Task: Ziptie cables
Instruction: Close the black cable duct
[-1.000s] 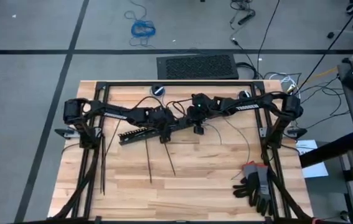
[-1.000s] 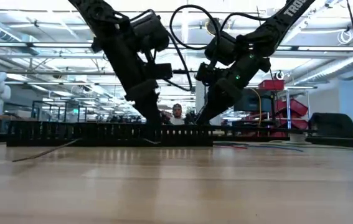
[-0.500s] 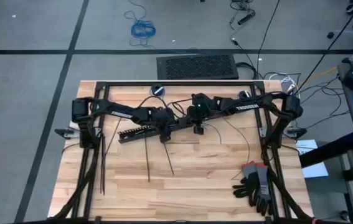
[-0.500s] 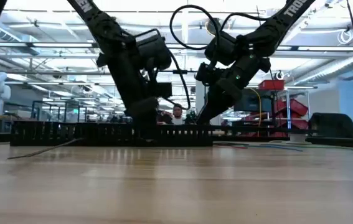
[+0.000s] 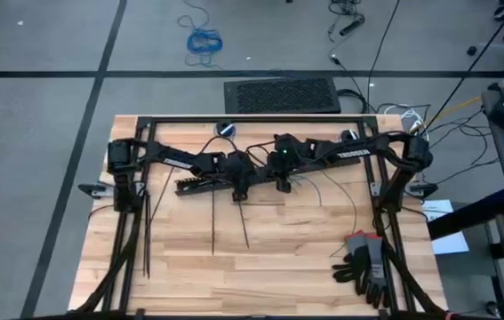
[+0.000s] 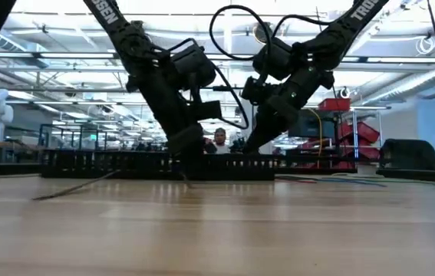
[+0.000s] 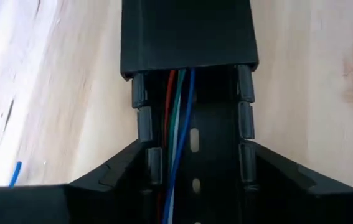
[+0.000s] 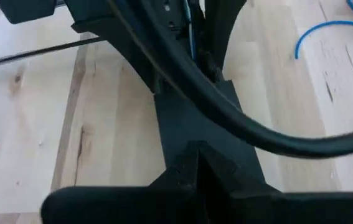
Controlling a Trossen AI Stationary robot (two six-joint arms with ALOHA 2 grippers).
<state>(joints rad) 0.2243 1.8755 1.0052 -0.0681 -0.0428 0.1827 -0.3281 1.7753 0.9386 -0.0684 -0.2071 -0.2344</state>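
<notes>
Left wrist view: we see the left gripper [image 7: 195, 186] with its fingers [image 7: 117, 174] spread to either side of the black slotted bar [image 7: 188, 37], their tips against its toothed walls. The cables [image 7: 179, 118], red, green and blue, run lengthwise inside the bar's open channel between the fingers and pass under its closed cover. From above, that gripper [image 5: 241, 185] sits partway along the bar, near the middle of the tabletop [image 5: 278, 267].

In the right wrist view, the right gripper [image 8: 192, 168] has its fingers [image 8: 226, 171] drawn narrow on the same bar's flat cover; we cannot tell whether they truly pinch it. A thick black hose crosses in front. From above, this gripper [image 5: 283, 180] stands just beside the left one.

Two zipties [image 5: 213, 229] stick out from the bar toward the front edge, one of them right at the left gripper. A pair of gloves [image 5: 364, 264] rests by the right corner.
</notes>
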